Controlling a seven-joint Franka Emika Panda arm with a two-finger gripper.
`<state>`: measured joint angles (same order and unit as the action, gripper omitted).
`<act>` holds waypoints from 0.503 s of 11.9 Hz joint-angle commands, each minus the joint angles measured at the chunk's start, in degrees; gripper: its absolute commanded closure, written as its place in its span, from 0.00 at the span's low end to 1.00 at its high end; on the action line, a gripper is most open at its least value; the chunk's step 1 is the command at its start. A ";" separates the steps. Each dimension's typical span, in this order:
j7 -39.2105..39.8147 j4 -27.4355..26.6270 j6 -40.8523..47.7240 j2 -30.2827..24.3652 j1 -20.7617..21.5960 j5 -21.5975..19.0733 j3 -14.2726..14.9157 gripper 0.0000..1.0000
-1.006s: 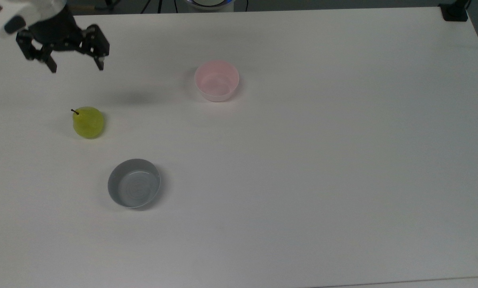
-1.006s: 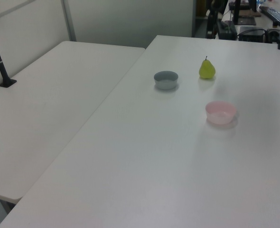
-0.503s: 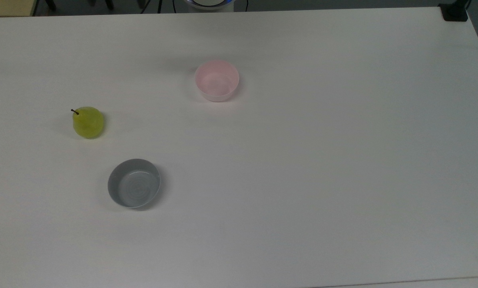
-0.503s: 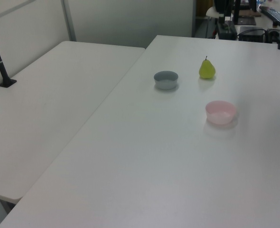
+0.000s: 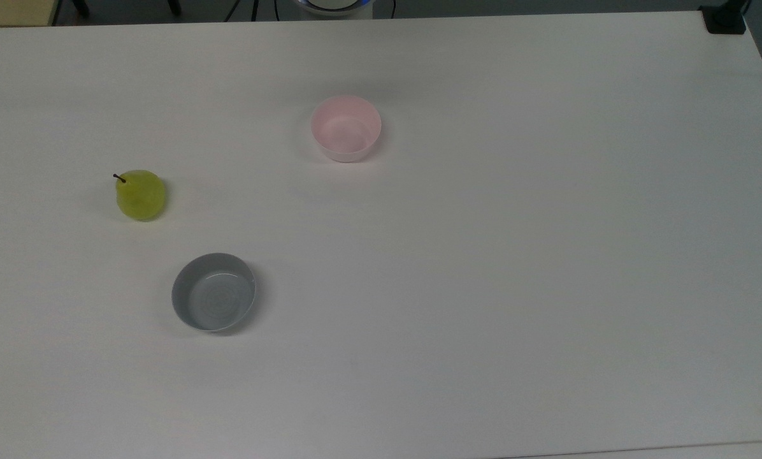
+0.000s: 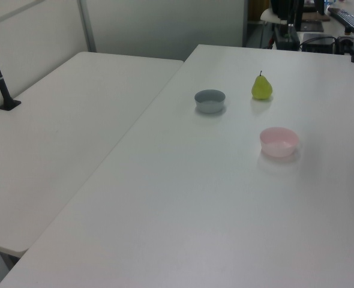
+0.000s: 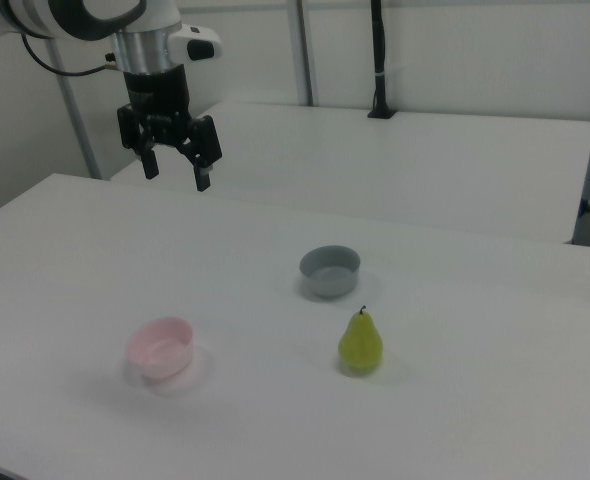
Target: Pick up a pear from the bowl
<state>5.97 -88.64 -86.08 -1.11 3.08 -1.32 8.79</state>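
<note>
The pear (image 5: 140, 195) stands unmoved on the worktop (image 5: 483, 255) at nine o'clock in the top view, outside the bowl (image 5: 346, 129), while the jaws (image 7: 173, 170), spread and empty, have risen out of the top view.

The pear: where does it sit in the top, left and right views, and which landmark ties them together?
Top view: the pear stands on the table at the left, above the grey bowl.
Left view: upper right, right of the grey bowl.
Right view: lower centre, below the grey bowl.
Shared landmark: the pink bowl, empty, apart from the pear.
</note>
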 commanded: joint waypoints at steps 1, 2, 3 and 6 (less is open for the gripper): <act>1.58 -4.52 -10.49 -0.92 1.66 -1.76 1.50 0.00; 1.76 -4.87 -11.65 -0.56 1.66 -1.76 1.50 0.00; 1.76 -4.88 -11.92 -0.30 1.66 -1.76 1.50 0.00; 1.76 -4.88 -11.84 -0.29 1.75 -1.67 1.41 0.00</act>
<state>6.40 -92.22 -96.44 -0.53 3.48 -2.08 8.97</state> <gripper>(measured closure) 0.000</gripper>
